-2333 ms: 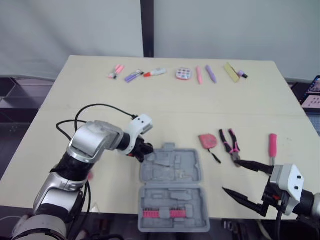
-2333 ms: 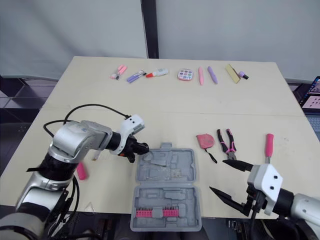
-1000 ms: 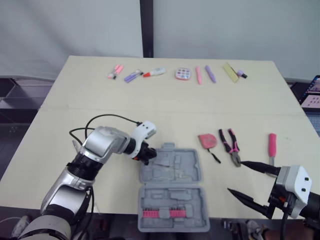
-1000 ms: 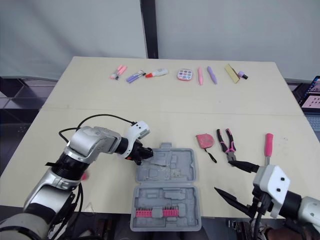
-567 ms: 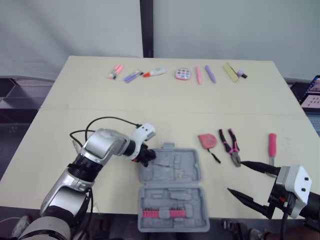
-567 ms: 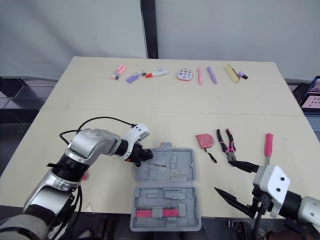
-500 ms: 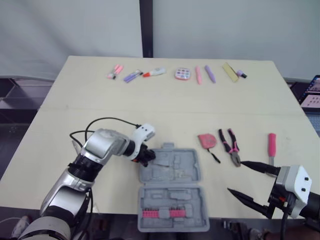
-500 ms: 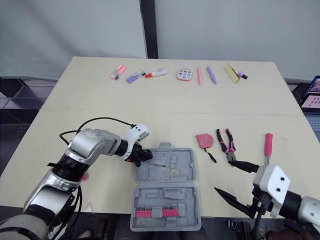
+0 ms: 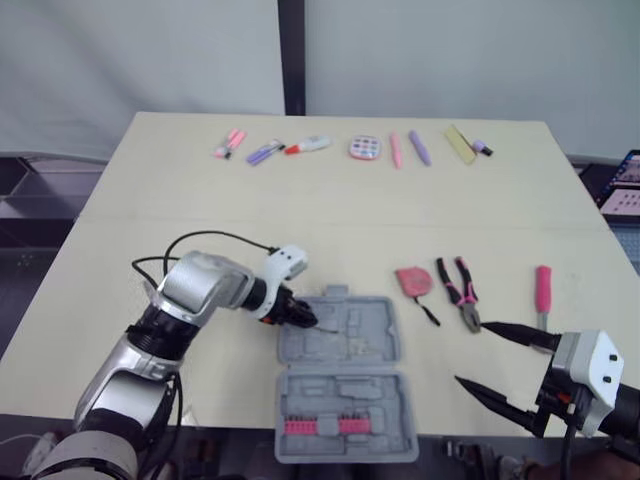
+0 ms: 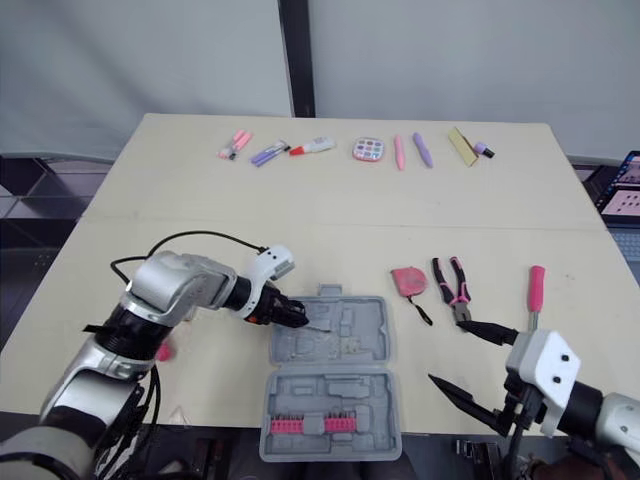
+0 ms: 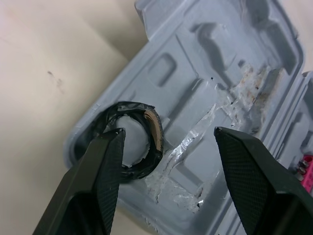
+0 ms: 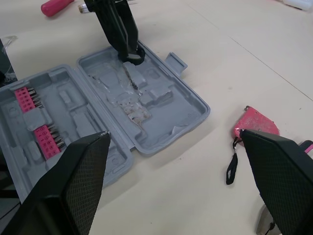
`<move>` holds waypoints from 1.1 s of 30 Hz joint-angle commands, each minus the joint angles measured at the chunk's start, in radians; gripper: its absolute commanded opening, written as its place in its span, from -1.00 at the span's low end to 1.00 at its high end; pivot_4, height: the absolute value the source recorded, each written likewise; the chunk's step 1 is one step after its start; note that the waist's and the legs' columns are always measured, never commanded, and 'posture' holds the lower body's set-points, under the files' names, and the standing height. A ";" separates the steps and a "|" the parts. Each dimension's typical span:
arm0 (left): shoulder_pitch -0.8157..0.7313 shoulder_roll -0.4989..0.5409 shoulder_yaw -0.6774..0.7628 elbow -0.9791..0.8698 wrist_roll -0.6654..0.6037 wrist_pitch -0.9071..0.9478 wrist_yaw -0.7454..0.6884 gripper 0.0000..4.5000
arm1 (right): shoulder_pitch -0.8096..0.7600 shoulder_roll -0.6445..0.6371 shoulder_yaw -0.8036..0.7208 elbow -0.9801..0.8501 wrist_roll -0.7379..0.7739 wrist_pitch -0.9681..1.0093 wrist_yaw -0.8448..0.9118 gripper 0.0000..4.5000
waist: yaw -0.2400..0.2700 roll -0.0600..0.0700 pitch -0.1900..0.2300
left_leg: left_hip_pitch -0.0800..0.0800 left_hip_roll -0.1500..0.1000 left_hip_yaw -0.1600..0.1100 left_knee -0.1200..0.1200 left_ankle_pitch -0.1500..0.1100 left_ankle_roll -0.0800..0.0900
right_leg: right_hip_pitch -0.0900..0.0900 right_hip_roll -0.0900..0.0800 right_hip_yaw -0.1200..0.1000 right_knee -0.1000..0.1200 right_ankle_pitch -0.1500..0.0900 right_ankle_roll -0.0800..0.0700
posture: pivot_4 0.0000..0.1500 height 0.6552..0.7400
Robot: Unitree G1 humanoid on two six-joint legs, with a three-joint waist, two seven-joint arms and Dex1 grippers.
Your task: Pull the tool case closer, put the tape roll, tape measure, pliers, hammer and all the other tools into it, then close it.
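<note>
The grey tool case (image 9: 370,330) lies open at the table's near edge, with pink bits (image 9: 318,426) in its near half. A black tape roll (image 11: 134,137) rests in the far left corner of the case's far half. My left gripper (image 9: 300,315) hovers over it, open, one finger (image 11: 98,181) right beside the roll. Right of the case lie a pink tape measure (image 9: 413,281), pink-handled pliers (image 9: 460,293) and a pink-handled tool (image 9: 544,291). My right gripper (image 9: 470,352) stands open near the front right edge, holding nothing.
A row of pens and markers (image 9: 265,151), a round palette (image 9: 365,148) and a yellow block (image 9: 461,143) lines the table's far edge. Another pink handle (image 10: 162,351) peeks out beside my left arm. A screen (image 9: 625,190) stands off the table's right side.
My left gripper has opened and let go of the tape roll, which now lies in the case's far left corner. The right arm has not moved.
</note>
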 commanded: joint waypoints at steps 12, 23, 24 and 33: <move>0.200 0.170 0.205 -0.080 -0.059 -0.408 -0.179 0.38 | -0.015 0.006 -0.007 -0.016 0.004 -0.007 -0.003 1.00 | 0.000 0.000 0.000 | 0.000 0.000 0.000 0.000 0.000 0.000 | 0.000 0.000 -0.001 -0.002 0.000 0.000 | 1.00 0.85; 0.357 0.129 0.197 0.081 0.066 -1.020 -0.336 -0.37 | -0.012 0.034 0.015 -0.028 -0.012 -0.014 -0.020 1.00 | 0.000 0.000 0.000 | 0.000 0.000 -0.001 -0.001 0.000 0.000 | 0.000 -0.001 -0.002 -0.002 0.000 0.000 | 1.00 0.85; 0.356 0.124 0.194 0.100 0.075 -1.051 -0.346 -0.37 | -0.012 0.036 0.015 -0.029 -0.013 -0.014 -0.021 1.00 | 0.000 0.000 0.000 | 0.000 0.000 -0.001 -0.001 0.000 0.000 | 0.001 -0.001 -0.002 -0.002 0.000 0.000 | 1.00 0.85; 0.309 -0.004 0.162 0.381 0.206 -1.450 -0.372 -0.37 | 0.016 0.069 0.023 -0.039 -0.033 -0.031 -0.029 1.00 | 0.000 0.000 0.000 | 0.001 -0.002 -0.001 -0.001 0.000 0.000 | 0.001 -0.002 -0.004 -0.001 0.000 0.000 | 1.00 0.85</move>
